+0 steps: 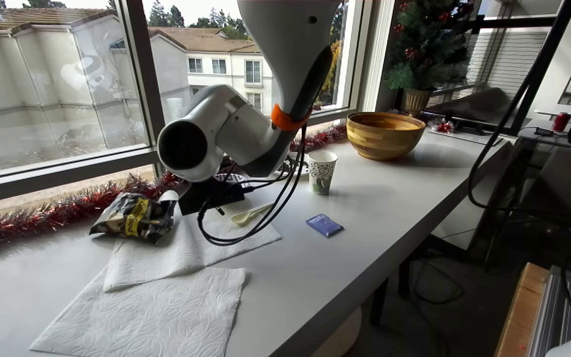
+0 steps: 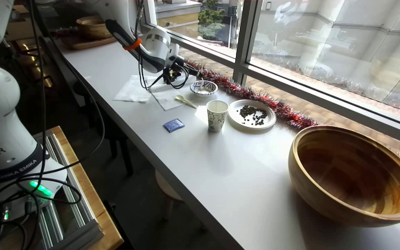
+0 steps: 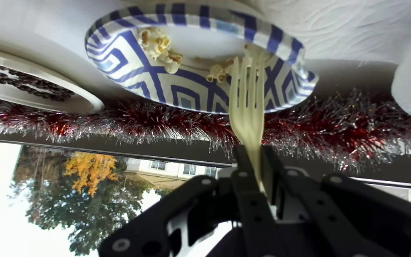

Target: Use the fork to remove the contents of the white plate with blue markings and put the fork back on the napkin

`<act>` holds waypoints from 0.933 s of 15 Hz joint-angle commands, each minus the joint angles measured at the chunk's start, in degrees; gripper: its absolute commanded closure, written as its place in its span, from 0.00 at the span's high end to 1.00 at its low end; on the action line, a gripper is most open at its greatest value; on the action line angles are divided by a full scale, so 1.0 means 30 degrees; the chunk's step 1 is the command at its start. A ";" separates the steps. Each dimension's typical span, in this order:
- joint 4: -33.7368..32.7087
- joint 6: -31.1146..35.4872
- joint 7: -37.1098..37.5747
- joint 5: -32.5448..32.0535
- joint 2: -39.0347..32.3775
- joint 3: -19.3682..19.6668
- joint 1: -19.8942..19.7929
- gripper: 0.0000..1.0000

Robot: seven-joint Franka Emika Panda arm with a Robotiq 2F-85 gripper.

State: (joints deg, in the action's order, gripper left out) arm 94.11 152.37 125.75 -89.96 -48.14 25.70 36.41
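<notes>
My gripper (image 3: pixel 254 150) is shut on the pale cream fork (image 3: pixel 246 107) in the wrist view. The fork's tines reach over the white plate with blue markings (image 3: pixel 187 89), with popcorn touching or just behind the tines. More popcorn (image 3: pixel 155 44) lies in the plate's other side. In an exterior view the gripper (image 2: pixel 199 73) is beside and above the plate (image 2: pixel 212 85), with the fork's handle (image 2: pixel 202 65) pointing up. In an exterior view the arm hides most of the plate. The white napkin (image 1: pixel 241 243) lies flat near the plate, a spoon on it.
A cream spoon (image 2: pixel 186 101), a paper cup (image 2: pixel 216 116), a blue packet (image 2: pixel 174 125) and a plate of dark beans (image 2: pixel 271 121) stand near. A wooden bowl (image 2: pixel 300 173), snack bag (image 1: pixel 134 218), wrinkled paper towel (image 1: pixel 166 312) and tinsel garland (image 3: pixel 177 123) by the window also show.
</notes>
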 commanded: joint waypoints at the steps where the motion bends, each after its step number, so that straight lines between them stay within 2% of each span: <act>1: -0.0236 -0.0052 0.1261 -0.1060 -0.0388 0.0278 0.0251 0.03; 7: -0.0179 0.0160 0.1952 -0.1700 -0.0405 0.0333 0.0272 0.03; 14: -0.0471 0.0241 0.4995 -0.4498 -0.0208 0.0635 0.0423 0.03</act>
State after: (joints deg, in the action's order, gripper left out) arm 93.17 152.41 135.40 -98.65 -48.74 26.66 37.09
